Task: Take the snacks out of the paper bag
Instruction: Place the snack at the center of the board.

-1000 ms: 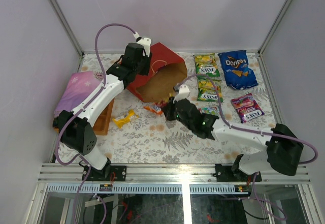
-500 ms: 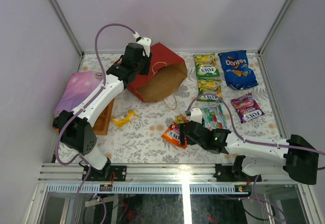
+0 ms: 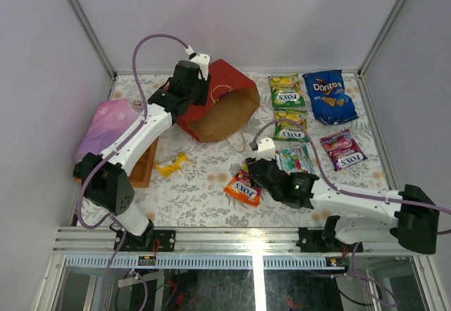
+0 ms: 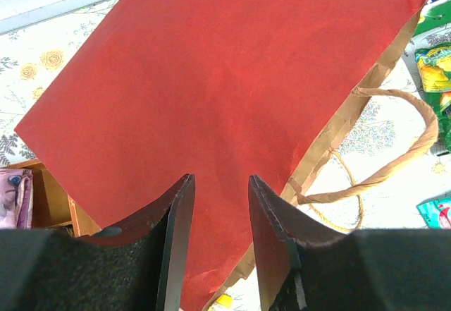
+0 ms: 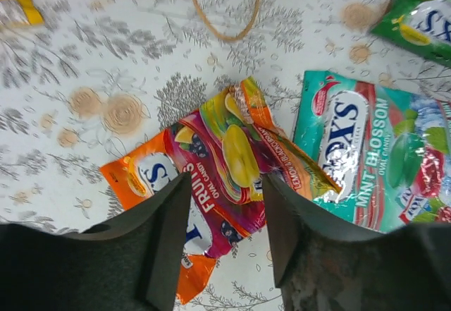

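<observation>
The paper bag (image 3: 227,103), red outside and brown inside, lies on its side with its mouth facing the right arm. My left gripper (image 3: 189,85) is at its closed end, and in the left wrist view the left gripper (image 4: 220,180) has red bag (image 4: 225,78) paper running between its narrowly parted jaws. My right gripper (image 3: 251,171) hangs open over one packet lying flat: an orange and purple fruits packet (image 5: 225,159) with its end folded over. A teal mint packet (image 5: 359,149) (image 3: 296,159) lies just to the right.
Green packets (image 3: 287,91) (image 3: 290,124), a blue Doritos bag (image 3: 331,96) and a pink packet (image 3: 343,149) lie at the right. A small yellow packet (image 3: 173,164) is left of centre. A pink-purple cloth (image 3: 106,124) and a wooden tray (image 3: 144,164) sit at the left.
The right gripper pulled the orange and purple packet from the bag's mouth to the near middle and let it go. The left arm and the bag stayed still.
</observation>
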